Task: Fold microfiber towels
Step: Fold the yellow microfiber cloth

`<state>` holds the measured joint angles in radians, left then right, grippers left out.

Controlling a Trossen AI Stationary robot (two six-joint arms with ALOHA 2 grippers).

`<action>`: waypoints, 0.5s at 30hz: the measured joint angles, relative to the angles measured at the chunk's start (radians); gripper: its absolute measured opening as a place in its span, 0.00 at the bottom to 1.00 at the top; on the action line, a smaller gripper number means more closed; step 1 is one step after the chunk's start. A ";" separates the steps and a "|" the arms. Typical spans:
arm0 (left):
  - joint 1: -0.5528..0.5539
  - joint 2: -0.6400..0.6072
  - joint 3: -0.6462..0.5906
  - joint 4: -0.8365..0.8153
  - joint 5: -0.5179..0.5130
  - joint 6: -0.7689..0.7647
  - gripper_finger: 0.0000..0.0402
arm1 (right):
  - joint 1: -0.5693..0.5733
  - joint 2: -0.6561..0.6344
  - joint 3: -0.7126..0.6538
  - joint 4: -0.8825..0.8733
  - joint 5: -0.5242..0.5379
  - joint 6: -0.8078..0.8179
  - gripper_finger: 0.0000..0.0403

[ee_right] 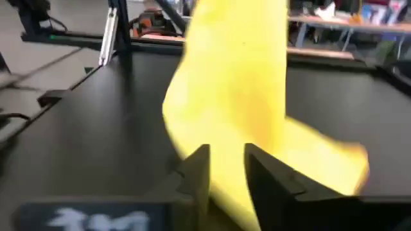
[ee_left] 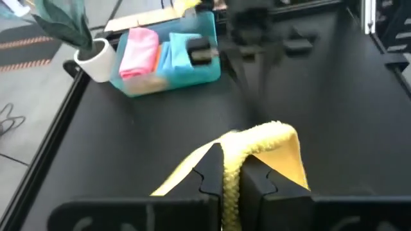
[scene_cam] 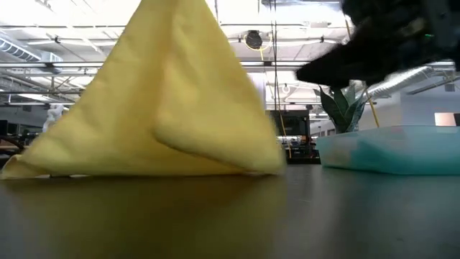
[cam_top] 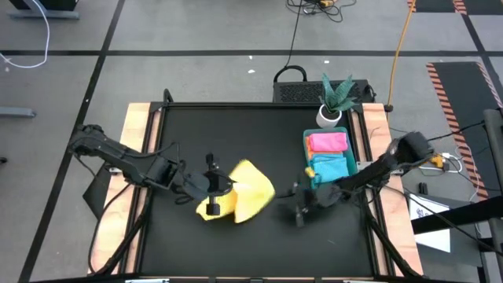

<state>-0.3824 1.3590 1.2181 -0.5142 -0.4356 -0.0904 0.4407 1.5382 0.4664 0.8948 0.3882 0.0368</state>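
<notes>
A yellow microfiber towel [cam_top: 250, 192] stands up like a tent in the middle of the table, its lower edge [scene_cam: 144, 171] on the black top. My left gripper [cam_top: 214, 187] comes in from the table's left and is shut on it. My right gripper [cam_top: 299, 206] stands open just right of the towel; the high view shows a small gap between them. The towel [ee_right: 237, 83] fills the right wrist view beyond the parted fingers. A pink towel [cam_top: 328, 141] and a light blue towel [cam_top: 332, 167] lie folded in the tray [cam_top: 307, 154]. My left gripper pinches a bunched, rolled-up edge of the yellow towel [ee_left: 231, 183] between its two fingers, which slant down from the table's left. The cloth rises through the fingers and drapes away beyond them. Its raised part is off the table and its lower edge rests there.
The tray stands at the table's far right, with a potted plant [cam_top: 334, 106] in a white pot just behind it. Wooden rails [cam_top: 134, 157] run along the table's left and right sides. Bare black tabletop [cam_top: 236, 137] lies behind and in front of the towel.
</notes>
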 joint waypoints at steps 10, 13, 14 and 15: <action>0.021 0.048 -0.006 -0.032 -0.057 -0.028 0.02 | 0.020 0.348 0.330 -0.038 0.003 -0.265 0.54; 0.037 0.069 -0.007 -0.045 -0.080 -0.037 0.06 | 0.026 0.412 0.406 -0.094 0.026 -0.325 0.56; 0.039 0.078 -0.008 -0.063 -0.087 -0.047 0.07 | 0.027 0.434 0.427 -0.114 0.047 -0.328 0.56; 0.045 0.087 -0.005 -0.055 -0.096 -0.054 0.07 | 0.027 0.452 0.447 -0.133 0.061 -0.329 0.57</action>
<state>-0.3371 1.4461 1.2134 -0.5690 -0.5314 -0.1447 0.4672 1.9903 0.9134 0.7619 0.4489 -0.2923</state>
